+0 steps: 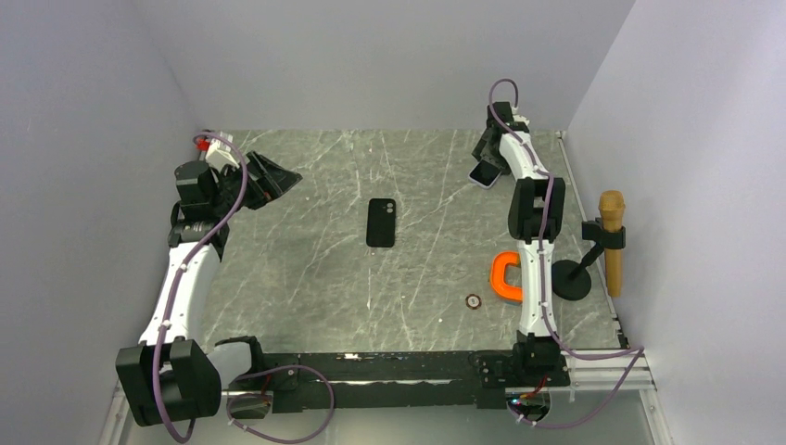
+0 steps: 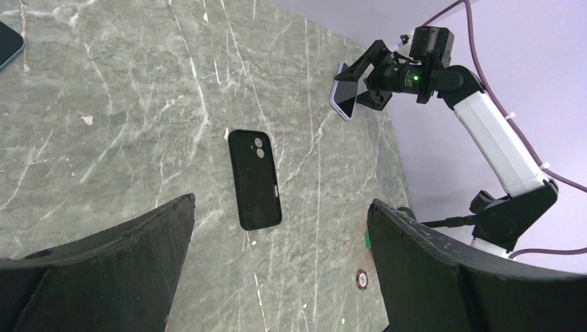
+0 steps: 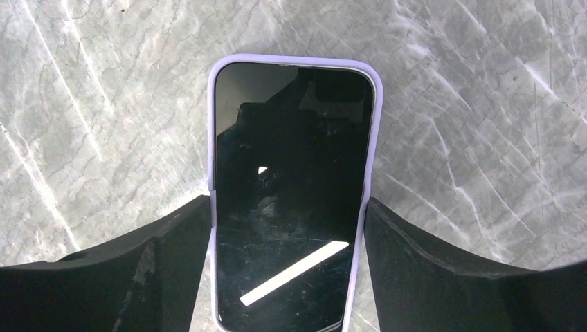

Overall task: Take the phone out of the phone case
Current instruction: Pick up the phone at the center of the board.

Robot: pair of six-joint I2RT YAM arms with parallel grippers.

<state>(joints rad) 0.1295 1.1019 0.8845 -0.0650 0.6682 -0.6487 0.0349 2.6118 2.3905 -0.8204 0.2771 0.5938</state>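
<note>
I am clamping the lavender phone (image 3: 291,138) edgewise in my right gripper (image 3: 287,214), far right. The black case (image 1: 380,222) is lying mid-table and my left gripper (image 1: 275,177) is spread empty. The slick edges could be letting it slip and drop.

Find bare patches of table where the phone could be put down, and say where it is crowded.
Bare: left of the black case, toward the left arm; between the case and the held phone. Crowded: near right, around the orange C-shaped part, small disc and microphone stand.
</note>
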